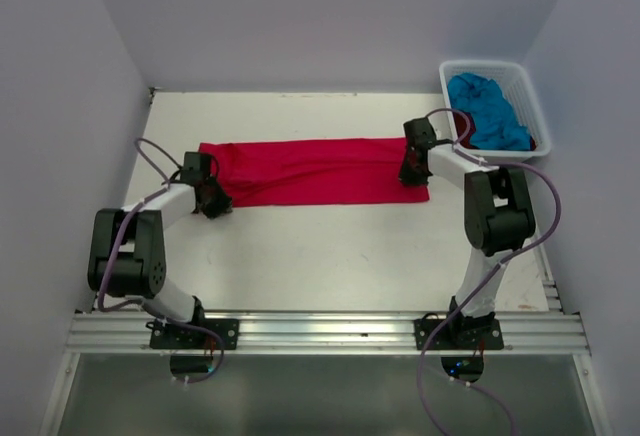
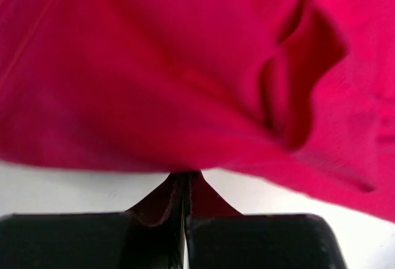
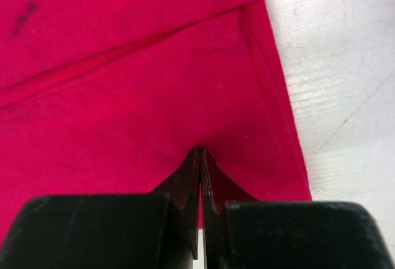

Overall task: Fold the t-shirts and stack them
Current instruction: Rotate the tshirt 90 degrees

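Our left gripper sat clenched at the left end of the red-pink t-shirt in the top view. The right gripper was clenched at its right end. The shirt lay as a long band across the table. We saw a turquoise t-shirt bunched in the white basket at the far right corner.

From the left wrist, we saw the left gripper with its jaws pressed together, pinching the rumpled near edge of the shirt above the table.

From the right wrist, the right gripper nipped the shirt near its hem, with the table alongside.
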